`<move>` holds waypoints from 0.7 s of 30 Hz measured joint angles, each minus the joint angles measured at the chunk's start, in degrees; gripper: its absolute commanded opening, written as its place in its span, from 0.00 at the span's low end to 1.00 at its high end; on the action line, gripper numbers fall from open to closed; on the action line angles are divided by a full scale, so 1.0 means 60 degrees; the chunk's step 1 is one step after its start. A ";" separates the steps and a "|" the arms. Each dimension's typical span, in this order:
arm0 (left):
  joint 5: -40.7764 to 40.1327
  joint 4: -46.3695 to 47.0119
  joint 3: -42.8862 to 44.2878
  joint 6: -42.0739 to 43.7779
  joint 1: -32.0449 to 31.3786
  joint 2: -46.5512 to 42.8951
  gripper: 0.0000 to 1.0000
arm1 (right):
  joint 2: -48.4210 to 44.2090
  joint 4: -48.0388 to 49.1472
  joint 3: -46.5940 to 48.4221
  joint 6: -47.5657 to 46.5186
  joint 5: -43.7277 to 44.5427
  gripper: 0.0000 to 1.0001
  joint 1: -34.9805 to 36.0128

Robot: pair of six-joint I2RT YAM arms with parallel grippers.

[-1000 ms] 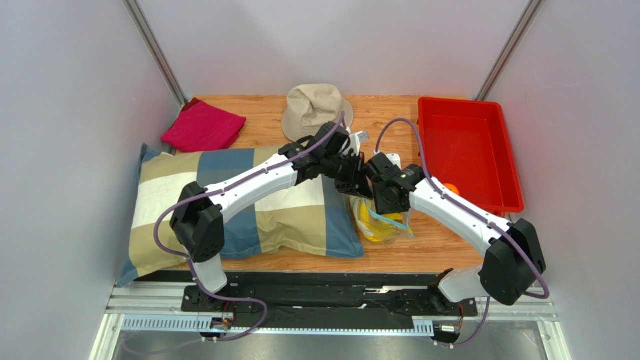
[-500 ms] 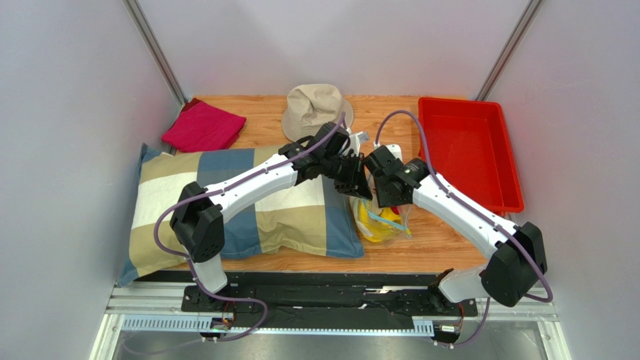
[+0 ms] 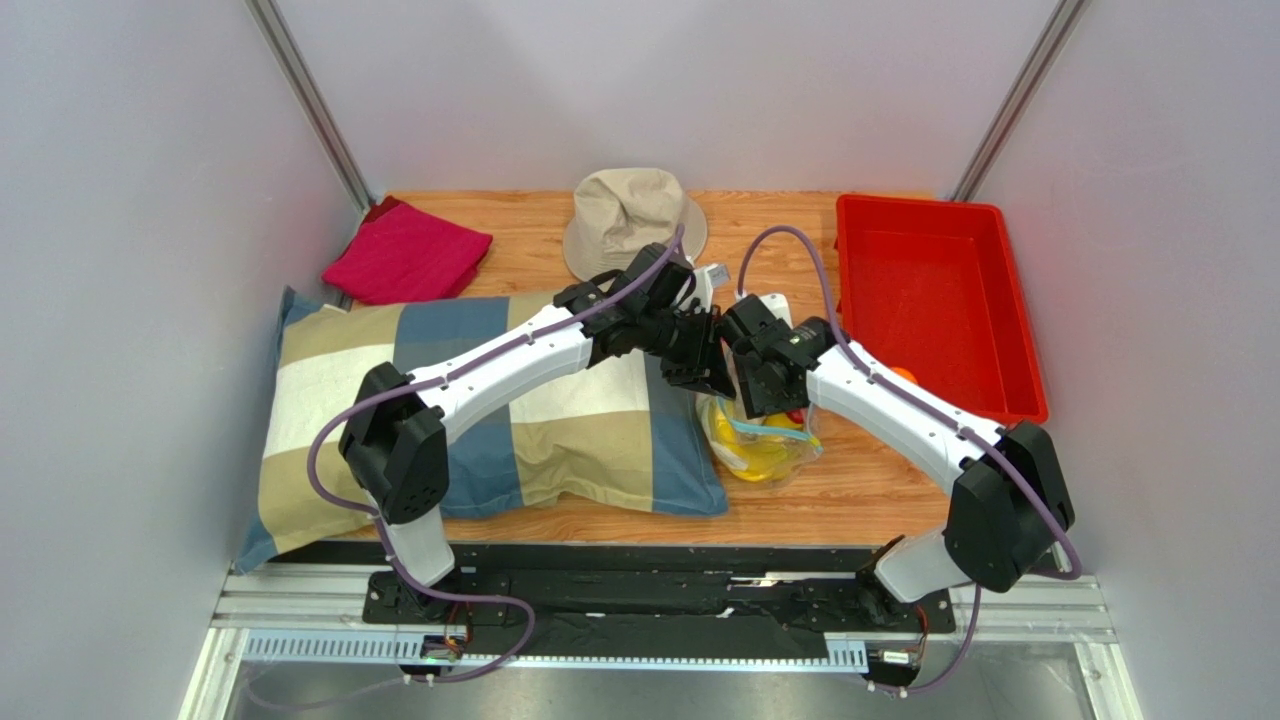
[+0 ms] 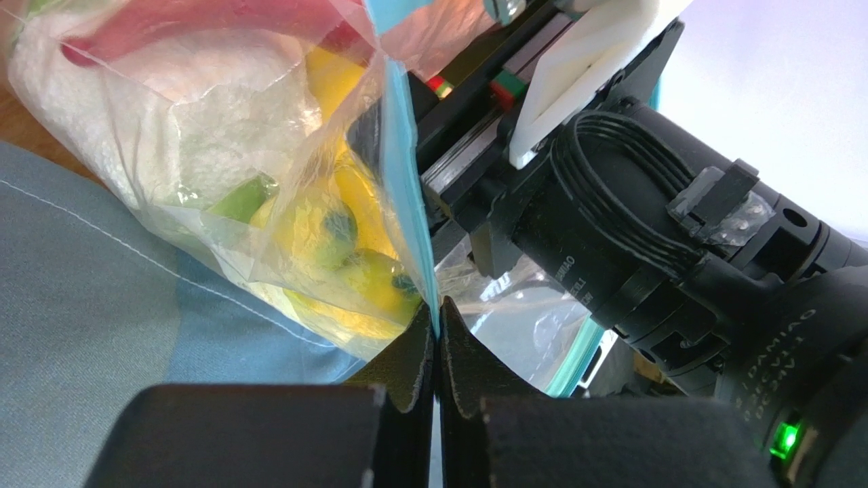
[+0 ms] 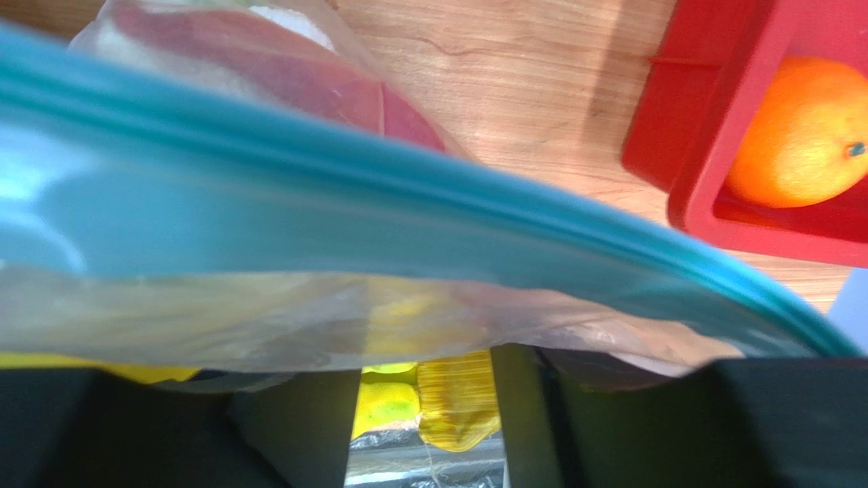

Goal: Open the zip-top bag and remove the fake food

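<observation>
The clear zip-top bag (image 3: 763, 446) lies on the wood table by the pillow's right edge, with yellow fake fruit (image 4: 336, 239), white cauliflower (image 4: 173, 132) and a red pepper piece (image 4: 204, 22) inside. My left gripper (image 3: 700, 357) is shut on the bag's light blue zip strip (image 4: 403, 153), the pads (image 4: 418, 356) pinching it. My right gripper (image 3: 751, 372) is right beside it at the bag's mouth, open (image 5: 426, 371), with the strip (image 5: 408, 219) and film draped across its fingers and yellow fruit (image 5: 453, 402) showing in the gap. An orange (image 5: 805, 132) sits in the red tray (image 5: 703, 153).
A checked pillow (image 3: 451, 405) fills the left of the table under my left arm. A beige hat (image 3: 631, 218) and a red cloth (image 3: 406, 252) lie at the back. The red tray (image 3: 932, 300) stands at the right, with the orange (image 3: 902, 375) at its near end.
My right gripper has barely moved and stays beside my left gripper at the bag's mouth. The left gripper has kept its hold and barely moved.
</observation>
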 measured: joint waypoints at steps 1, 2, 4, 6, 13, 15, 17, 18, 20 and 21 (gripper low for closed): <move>-0.0004 0.0000 0.0000 0.0000 0.0000 0.0000 0.00 | 0.0000 0.0000 0.0004 -0.0044 0.0087 0.57 -0.0055; -0.0007 0.0000 0.0000 0.0004 0.0000 0.0000 0.00 | 0.0004 0.0000 0.0004 -0.0080 0.0146 0.58 -0.0087; -0.0015 0.0011 0.0004 0.0033 -0.0007 0.0000 0.00 | 0.0018 -0.0004 0.0007 -0.0131 0.0197 0.59 -0.0193; -0.0007 0.0047 0.0004 0.0091 -0.0029 0.0000 0.00 | 0.0062 -0.0004 0.0000 -0.0164 0.0248 0.60 -0.0364; 0.0004 0.0091 0.0040 0.0175 -0.0066 0.0015 0.00 | 0.0186 0.0029 -0.0004 -0.0193 0.0200 0.62 -0.0568; 0.0004 0.0036 0.0117 0.0171 -0.0040 0.0084 0.00 | 0.0266 0.0204 -0.0084 -0.0248 0.0149 0.59 -0.0590; 0.0026 0.0022 0.0175 0.0171 -0.0007 0.0153 0.00 | 0.0433 0.0321 -0.0160 -0.0291 0.0138 0.56 -0.0623; 0.0000 -0.0033 0.0219 0.0160 0.0018 0.0197 0.00 | 0.0568 0.0375 -0.0197 -0.0310 0.0131 0.55 -0.0667; 0.0011 -0.0095 0.0237 0.0164 0.0073 0.0259 0.00 | 0.0769 0.0452 -0.0259 -0.0339 0.0127 0.44 -0.0739; 0.0018 -0.0102 0.0237 0.0168 0.0076 0.0266 0.00 | 0.0831 0.0470 -0.0302 -0.0361 0.0124 0.38 -0.0765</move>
